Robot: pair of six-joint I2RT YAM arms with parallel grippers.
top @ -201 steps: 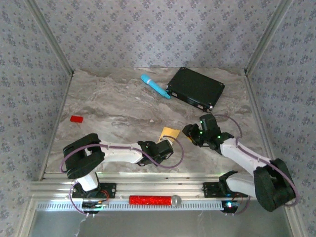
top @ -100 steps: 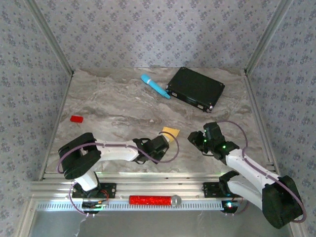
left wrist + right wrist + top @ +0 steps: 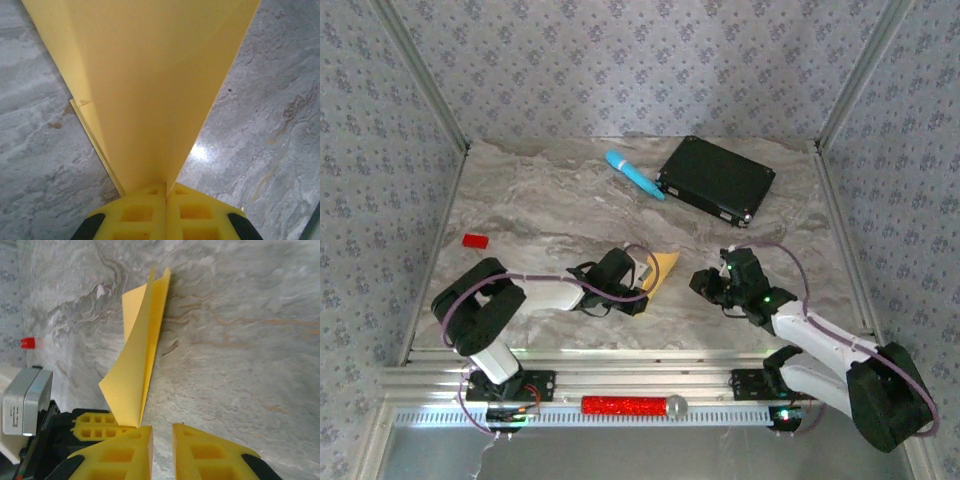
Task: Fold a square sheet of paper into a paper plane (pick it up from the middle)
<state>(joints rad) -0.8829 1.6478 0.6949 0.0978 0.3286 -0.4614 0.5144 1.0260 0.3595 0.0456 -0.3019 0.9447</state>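
Observation:
The yellow-orange sheet of paper (image 3: 150, 75) is folded along a centre crease into a long pointed shape. My left gripper (image 3: 166, 187) is shut on its narrow end, and the paper stands up from the marble table. From above, the paper (image 3: 664, 267) juts right of the left gripper (image 3: 638, 281). My right gripper (image 3: 706, 284) hovers just right of it. In the right wrist view the paper (image 3: 140, 360) rises ahead and left of the right gripper (image 3: 162, 435), whose jaws stand a narrow gap apart with nothing between them. The left gripper's fingers (image 3: 95, 424) show beside them.
A black flat box (image 3: 716, 180) and a light-blue cylinder (image 3: 634, 174) lie at the back of the table. A small red block (image 3: 474, 240) sits at the left, and also shows as the red block (image 3: 27, 343). A red cylinder (image 3: 625, 405) rests on the front rail.
My left gripper has turned almost in place with the paper, which has turned up on edge. The right gripper's jaws have narrowed and it has shifted slightly nearer.

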